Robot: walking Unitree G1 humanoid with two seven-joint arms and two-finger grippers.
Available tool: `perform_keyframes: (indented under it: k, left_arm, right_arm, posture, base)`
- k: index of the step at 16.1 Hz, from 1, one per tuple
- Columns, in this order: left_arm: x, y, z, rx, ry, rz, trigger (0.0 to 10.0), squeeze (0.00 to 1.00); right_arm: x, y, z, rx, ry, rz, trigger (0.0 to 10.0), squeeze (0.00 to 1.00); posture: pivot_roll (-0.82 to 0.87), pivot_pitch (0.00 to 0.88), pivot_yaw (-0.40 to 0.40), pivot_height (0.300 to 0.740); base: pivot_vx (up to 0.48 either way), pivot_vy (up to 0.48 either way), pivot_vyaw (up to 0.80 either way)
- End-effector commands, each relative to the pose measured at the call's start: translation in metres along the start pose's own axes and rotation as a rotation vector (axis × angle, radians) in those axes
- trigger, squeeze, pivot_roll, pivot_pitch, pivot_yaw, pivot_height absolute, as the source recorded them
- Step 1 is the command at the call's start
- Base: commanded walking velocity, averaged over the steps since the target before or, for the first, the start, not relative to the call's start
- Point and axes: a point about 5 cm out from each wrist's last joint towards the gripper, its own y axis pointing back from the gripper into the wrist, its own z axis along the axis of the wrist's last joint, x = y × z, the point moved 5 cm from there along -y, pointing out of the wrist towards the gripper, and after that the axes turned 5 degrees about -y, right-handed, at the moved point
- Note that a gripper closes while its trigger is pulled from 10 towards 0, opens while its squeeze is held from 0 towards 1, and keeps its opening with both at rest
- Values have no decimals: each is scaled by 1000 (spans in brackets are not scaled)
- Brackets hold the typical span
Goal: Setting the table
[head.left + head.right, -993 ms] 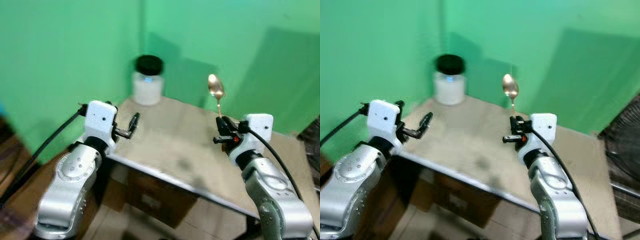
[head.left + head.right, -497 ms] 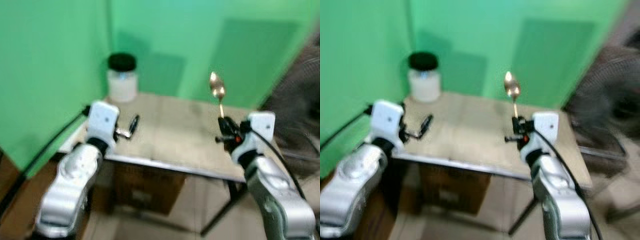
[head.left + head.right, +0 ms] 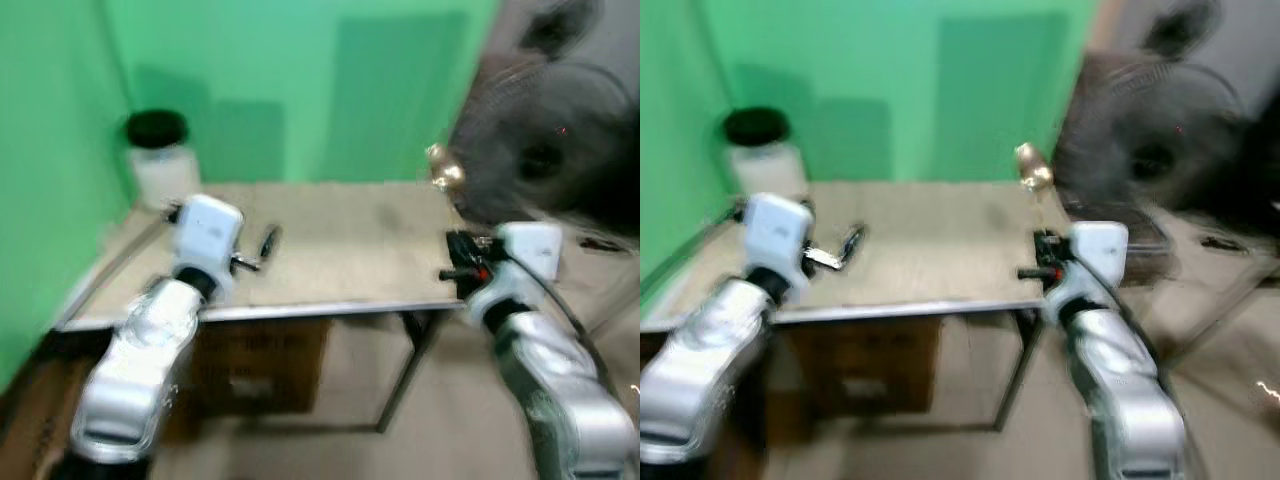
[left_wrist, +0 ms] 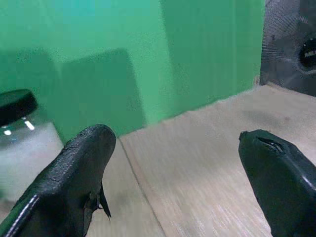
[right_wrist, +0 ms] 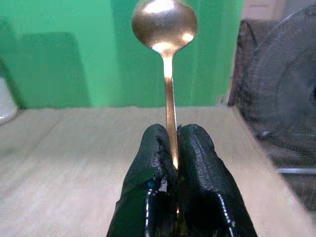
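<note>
The right gripper (image 5: 170, 148) is clenched on a spoon (image 5: 165, 29) held upright at centre right of the frame, beside the desk (image 3: 330, 240) edge. The left gripper (image 4: 182, 163) hangs released over the desk — the carrying step. Next, the spoon likely needs carrying away from the desk.

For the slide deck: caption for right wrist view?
Right hand pinching a gold metal spoon upright above the beige wooden table.

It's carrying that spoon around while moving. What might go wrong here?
The right gripper pinches the gold metal spoon only at the handle's low end, so it may tilt or slip. The spoon stands upright near the dark round fan and could strike it. The blurred head views may make placing it harder.
</note>
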Motion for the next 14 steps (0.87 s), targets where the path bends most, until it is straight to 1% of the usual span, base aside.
perform_keyframes:
  k: [1, 2, 5, 6, 7, 9, 10, 11, 12, 13, 14]
  left_arm:
    - [-10, -3, 0, 6, 34, -30, 10000, 0]
    - [-9, -4, 0, 7, 60, -24, 10000, 0]
    - [-9, -5, 2, -3, 40, -30, 10000, 0]
    - [-8, -6, 3, -6, 19, -22, 10000, 0]
    - [-7, -7, 3, -4, 4, -17, 10000, 0]
    - [-10, -7, 2, 5, 17, -31, 10000, 0]
    - [-9, -7, 2, 6, 67, -24, 10000, 0]
    - [-8, -7, 1, 5, 74, -18, 10000, 0]
    - [-7, -7, 1, 5, 65, -15, 10000, 0]
    - [-6, -8, 2, -1, 33, -8, 10000, 0]
    - [-4, -8, 4, -5, 12, 1, 10000, 0]
  right_arm:
    - [-8, 2, 7, -20, 22, -26, 10000, 0]
    - [-9, 2, 8, -22, 24, -29, 10000, 0]
    - [-10, 2, 9, -26, 26, -38, 10000, 0]
    - [-11, 2, 9, -26, 28, -40, 10000, 0]
    - [-10, 2, 9, -27, 29, -41, 10000, 0]
    - [-11, 2, 9, -28, 30, -43, 10000, 0]
    - [-11, 3, 9, -27, 30, -47, 10000, 0]
    - [-12, 3, 9, -26, 28, -51, 10000, 0]
    - [-13, 3, 8, -25, 27, -55, 10000, 0]
    - [-14, 3, 8, -25, 26, -60, 10000, 0]
    - [-14, 3, 8, -24, 25, -62, 10000, 0]
  posture:
    - [33, 0, -89, 740]
    - [30, 0, -87, 740]
    - [25, 0, -85, 740]
    - [23, 0, -84, 740]
    - [23, 0, -84, 740]
    - [23, 0, -84, 740]
    - [23, 0, -84, 740]
    - [21, 0, -82, 740]
    - [20, 0, -81, 740]
    - [22, 0, -82, 740]
    - [22, 0, -82, 740]
  base:
    - [0, 0, -800]
    - [0, 480, -800]
    - [0, 480, -800]
    - [0, 0, -800]
    - [0, -480, -800]
    - [0, -480, -800]
    - [0, 480, -800]
    - [0, 480, -800]
    - [0, 480, -800]
    - [0, 296, -800]
    - [0, 0, -800]
